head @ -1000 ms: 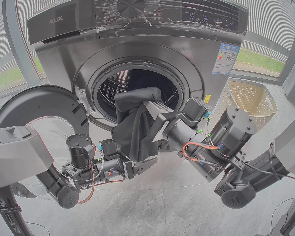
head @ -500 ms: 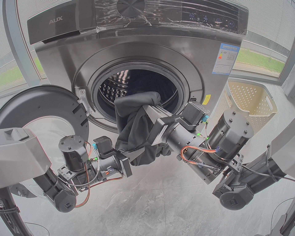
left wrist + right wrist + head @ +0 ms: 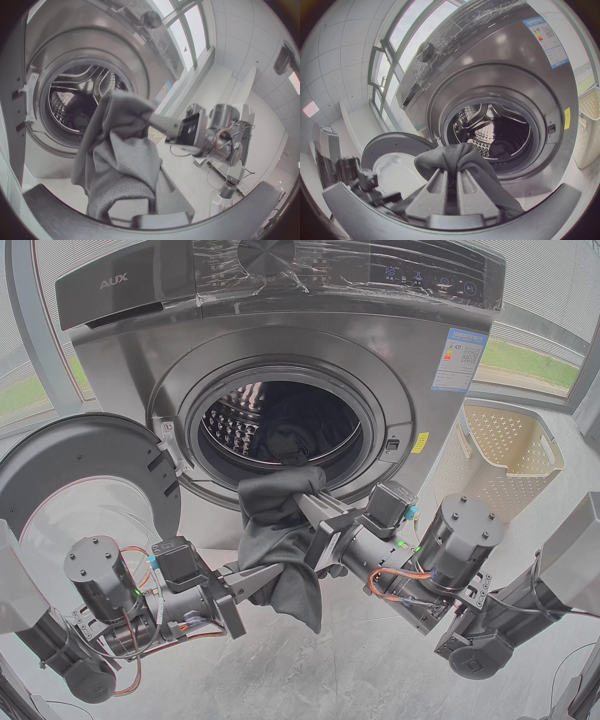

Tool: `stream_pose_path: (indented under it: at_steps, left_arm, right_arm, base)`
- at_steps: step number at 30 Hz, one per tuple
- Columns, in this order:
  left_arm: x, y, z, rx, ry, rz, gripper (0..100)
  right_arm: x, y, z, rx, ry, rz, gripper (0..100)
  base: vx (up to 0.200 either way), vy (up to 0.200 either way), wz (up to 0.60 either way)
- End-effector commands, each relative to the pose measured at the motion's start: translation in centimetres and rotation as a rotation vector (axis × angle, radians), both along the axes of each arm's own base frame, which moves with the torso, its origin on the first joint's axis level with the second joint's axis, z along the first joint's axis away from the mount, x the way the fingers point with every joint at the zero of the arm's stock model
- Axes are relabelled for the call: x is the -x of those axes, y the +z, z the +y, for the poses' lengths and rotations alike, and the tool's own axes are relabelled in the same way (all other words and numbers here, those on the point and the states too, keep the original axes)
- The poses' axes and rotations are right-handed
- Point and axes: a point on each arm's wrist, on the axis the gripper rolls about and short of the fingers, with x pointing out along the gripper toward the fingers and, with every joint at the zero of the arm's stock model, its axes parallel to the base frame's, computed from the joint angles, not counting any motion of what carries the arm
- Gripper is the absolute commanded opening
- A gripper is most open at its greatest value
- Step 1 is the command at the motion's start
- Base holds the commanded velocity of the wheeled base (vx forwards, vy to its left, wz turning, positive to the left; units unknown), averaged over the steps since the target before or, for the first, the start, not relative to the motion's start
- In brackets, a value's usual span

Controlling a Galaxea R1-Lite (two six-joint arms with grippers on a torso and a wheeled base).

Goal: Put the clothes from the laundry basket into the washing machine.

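The washing machine stands ahead with its round door swung open to the left. A dark grey garment hangs just below the drum's lower rim, pinched at its top by my right gripper, which is shut on it. The right wrist view has the fabric bunched over my right gripper. My left gripper sits low on the left, closed on the garment's hanging lower part. Another dark piece of clothing lies inside the drum.
A beige laundry basket leans against the machine's right side. Grey floor spreads in front of the machine. The open door takes up the space behind my left arm.
My right gripper has drawn back and sunk with the garment, from in front of the drum opening to below its rim. The left arm met the cloth's lower part, then its gripper closed on it.
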Motion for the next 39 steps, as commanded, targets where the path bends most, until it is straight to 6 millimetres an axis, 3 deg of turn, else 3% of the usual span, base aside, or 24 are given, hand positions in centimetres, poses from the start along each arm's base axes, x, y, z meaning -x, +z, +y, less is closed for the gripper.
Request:
stream_pose_path:
  at_steps: [1, 8, 22, 39]
  left_arm:
    - [1.4, 2.2, 0.7, 0.048, -0.005, -0.072, 0]
    - [0.2, 3.0, 0.4, 0.079, 0.068, -0.101, 0]
    - [-0.8, 3.9, 0.4, 0.116, 0.152, -0.125, 0]
    - [-1.9, 3.4, 0.4, 0.106, 0.193, -0.116, 0]
  right_arm:
    - [0.2, -1.0, -0.3, 0.027, 0.006, 0.019, 100]
    - [0.9, -3.7, -2.0, 0.126, -0.013, 0.086, 100]
    - [1.4, -5.9, -4.4, 0.221, -0.056, 0.131, 100]
    - [2.9, -6.4, -3.8, 0.228, 0.049, 0.12, 100]
  base:
    - [0.0, 0.0, 0.0]
    - [0.0, 0.0, 0.0]
    - [0.0, 0.0, 0.0]
    - [0.0, 0.0, 0.0]
